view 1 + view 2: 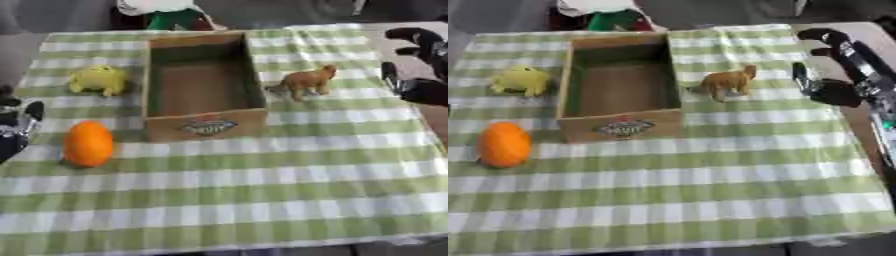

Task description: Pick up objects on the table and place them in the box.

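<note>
The black right hand [833, 65] with silver joints is hovering over the right edge of the table, near its far right corner. Its fingers [822, 35] are spreading apart and curving loosely, holding nothing, while the thumb [801, 75] is pointing up toward the far edge. The black right forearm [881, 107] is coming in along the table's right edge, showing silver and coloured parts at the wrist. The black left hand [17, 127] is hovering at the left edge of the table, fingers relaxed and pointing up, also gripping nothing.
</note>
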`<state>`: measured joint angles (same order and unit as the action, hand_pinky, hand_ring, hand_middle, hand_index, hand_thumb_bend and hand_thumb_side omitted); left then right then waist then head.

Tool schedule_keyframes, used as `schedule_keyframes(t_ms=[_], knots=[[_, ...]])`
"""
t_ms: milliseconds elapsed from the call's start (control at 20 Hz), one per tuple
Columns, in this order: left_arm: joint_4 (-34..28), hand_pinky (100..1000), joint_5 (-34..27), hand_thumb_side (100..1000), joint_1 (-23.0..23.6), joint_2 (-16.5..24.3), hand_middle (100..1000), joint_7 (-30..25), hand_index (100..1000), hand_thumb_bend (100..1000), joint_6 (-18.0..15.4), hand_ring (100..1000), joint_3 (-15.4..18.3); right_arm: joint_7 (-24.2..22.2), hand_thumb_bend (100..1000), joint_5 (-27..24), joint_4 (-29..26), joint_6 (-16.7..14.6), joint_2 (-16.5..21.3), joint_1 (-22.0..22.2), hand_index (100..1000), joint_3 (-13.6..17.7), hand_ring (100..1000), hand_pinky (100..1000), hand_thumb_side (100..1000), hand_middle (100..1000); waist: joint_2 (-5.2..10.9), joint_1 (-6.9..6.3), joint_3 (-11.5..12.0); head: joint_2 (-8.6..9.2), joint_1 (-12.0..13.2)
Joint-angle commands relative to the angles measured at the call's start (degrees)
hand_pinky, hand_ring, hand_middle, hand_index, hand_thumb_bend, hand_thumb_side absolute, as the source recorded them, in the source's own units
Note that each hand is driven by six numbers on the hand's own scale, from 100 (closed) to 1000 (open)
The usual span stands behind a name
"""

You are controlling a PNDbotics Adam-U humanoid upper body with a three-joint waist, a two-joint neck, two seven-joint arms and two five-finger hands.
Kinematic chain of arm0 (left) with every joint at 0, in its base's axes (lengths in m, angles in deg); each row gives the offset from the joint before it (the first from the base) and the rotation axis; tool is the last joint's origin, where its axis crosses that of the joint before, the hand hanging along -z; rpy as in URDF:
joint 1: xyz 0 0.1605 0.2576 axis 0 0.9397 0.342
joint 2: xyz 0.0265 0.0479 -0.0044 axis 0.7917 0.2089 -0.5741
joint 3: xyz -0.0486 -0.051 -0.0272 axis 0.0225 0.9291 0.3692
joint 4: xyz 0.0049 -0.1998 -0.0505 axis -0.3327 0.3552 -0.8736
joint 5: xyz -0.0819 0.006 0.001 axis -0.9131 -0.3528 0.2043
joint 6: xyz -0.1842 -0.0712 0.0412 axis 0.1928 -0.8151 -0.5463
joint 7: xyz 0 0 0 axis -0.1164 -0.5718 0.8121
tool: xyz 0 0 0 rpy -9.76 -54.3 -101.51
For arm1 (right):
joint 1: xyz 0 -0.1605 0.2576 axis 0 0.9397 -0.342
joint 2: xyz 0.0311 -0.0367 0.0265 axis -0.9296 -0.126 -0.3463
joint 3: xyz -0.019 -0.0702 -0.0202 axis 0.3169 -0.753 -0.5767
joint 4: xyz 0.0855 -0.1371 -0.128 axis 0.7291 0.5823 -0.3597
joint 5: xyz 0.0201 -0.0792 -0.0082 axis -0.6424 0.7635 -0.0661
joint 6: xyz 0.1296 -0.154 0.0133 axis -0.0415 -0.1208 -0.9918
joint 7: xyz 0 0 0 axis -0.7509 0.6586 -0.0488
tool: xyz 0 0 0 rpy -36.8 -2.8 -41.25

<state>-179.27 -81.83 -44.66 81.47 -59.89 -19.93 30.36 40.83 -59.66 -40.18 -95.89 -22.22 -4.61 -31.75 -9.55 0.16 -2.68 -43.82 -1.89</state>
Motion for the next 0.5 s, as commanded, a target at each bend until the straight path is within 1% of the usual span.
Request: schedule_keyframes(t_ms=[50,500], knots=[[-0.82,819,0.35,157,-0.40,0.70,576,-0.01,732,447,0.02,389,0.04,0.07,100,-0.17,-1.16,0.05,1.25,-0.86,893,0.38,1000,880,199,892,0.73,0.06,0.04,-0.30,-0.09],[-0.81,819,0.44,157,-0.44,0.74,577,-0.14,731,447,0.00,389,0.00,-0.13,100,-0.07,-1.14,-0.09,1.25,-0.89,891,0.32,1000,880,199,891,0.71,0.10,0.18,-0.30,-0.07]])
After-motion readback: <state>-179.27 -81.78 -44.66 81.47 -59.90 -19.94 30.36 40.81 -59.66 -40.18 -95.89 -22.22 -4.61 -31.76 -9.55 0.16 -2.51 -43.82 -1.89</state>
